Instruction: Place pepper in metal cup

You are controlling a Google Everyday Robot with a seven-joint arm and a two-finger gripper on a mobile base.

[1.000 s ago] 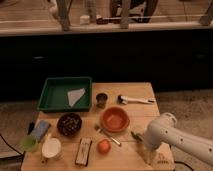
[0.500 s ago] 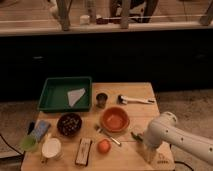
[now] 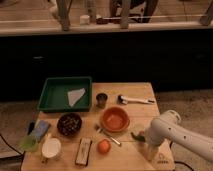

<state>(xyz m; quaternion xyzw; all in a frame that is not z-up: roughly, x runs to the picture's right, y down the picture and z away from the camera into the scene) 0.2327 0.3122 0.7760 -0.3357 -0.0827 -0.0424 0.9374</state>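
Pepper (image 3: 137, 136) lies on bench (image 3: 135, 92), right of orange bowl (image 3: 115, 119). Gripper (image 3: 150, 150) low beside pepper, likely for pickup; jaws' state unclear. Metal cup (image 3: 101, 99) waits upright behind bowl.

table (image 3: 135, 90) | tray (image 3: 50, 100), cup (image 3: 101, 100), bowl (image 3: 115, 120), pepper (image 3: 137, 136), fruit (image 3: 103, 146), mug (image 3: 51, 148) | gripper (image 3: 150, 151) at front-right edge

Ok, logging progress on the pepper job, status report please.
End effector low at table's front right edge, by the pepper. Pepper on table, right of orange bowl. Metal cup empty-side back, bowl between them.
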